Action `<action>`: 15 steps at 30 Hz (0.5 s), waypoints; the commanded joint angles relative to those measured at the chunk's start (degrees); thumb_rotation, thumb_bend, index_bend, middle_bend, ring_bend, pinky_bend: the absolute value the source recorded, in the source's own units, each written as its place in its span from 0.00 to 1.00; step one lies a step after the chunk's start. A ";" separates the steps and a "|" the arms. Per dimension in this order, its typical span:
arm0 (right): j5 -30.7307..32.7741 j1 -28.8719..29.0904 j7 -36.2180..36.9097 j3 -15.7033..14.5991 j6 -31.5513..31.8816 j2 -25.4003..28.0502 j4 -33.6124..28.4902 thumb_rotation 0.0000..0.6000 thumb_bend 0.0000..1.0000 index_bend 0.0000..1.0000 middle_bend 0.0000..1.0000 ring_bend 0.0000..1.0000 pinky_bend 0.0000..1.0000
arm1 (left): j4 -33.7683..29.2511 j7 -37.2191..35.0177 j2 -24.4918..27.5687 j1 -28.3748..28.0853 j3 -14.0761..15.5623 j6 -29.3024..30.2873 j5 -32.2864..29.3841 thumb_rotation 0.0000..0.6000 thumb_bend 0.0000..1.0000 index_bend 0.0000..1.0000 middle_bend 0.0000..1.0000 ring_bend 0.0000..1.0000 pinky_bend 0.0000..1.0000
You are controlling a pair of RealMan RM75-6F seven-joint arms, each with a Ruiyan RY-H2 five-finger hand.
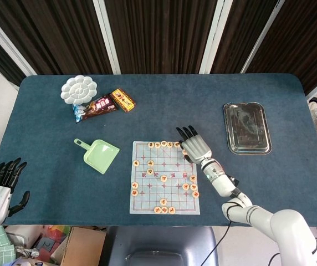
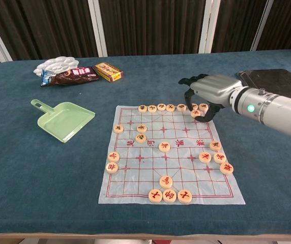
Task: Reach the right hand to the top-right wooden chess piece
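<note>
A paper chess board (image 1: 164, 191) (image 2: 150, 173) lies at the table's front centre with round wooden pieces on it. My right hand (image 1: 195, 147) (image 2: 210, 92) is down at its top-right corner, fingers apart and bent down, holding nothing. In the chest view the top-right piece (image 2: 203, 107) shows just under the fingertips (image 2: 191, 105), with another piece (image 2: 196, 113) by the thumb; I cannot tell whether they touch. In the head view the hand hides that corner piece. My left hand (image 1: 1, 185) hangs open off the table's near left edge.
A green dustpan (image 1: 101, 155) (image 2: 64, 120) lies left of the board. A metal tray (image 1: 247, 128) (image 2: 273, 81) sits to the right of my right hand. At the back left are a white palette (image 1: 78, 89), a snack packet (image 1: 95, 107) and a small box (image 1: 123, 100).
</note>
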 commanded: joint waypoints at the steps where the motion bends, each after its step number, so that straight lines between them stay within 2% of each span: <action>1: 0.11 -0.26 0.76 0.57 1.00 1.14 -1.29 1.00 0.46 0.64 0.11 0.00 0.00 | -0.02 0.05 0.00 0.02 0.03 0.03 0.06 1.00 0.42 0.00 0.00 0.00 0.03; 6: 1.44 -0.12 0.51 1.71 1.02 2.05 -1.65 1.00 0.46 0.64 0.11 0.00 0.00 | -0.06 0.23 -0.05 0.08 0.03 0.15 0.11 1.00 0.42 0.00 0.00 0.00 0.03; 15: 3.86 1.92 -0.20 3.23 -1.50 0.08 2.75 1.00 0.46 0.64 0.12 0.00 0.00 | 0.03 0.49 -0.17 -0.08 -0.26 -0.55 -0.82 1.00 0.42 0.00 0.00 0.00 0.03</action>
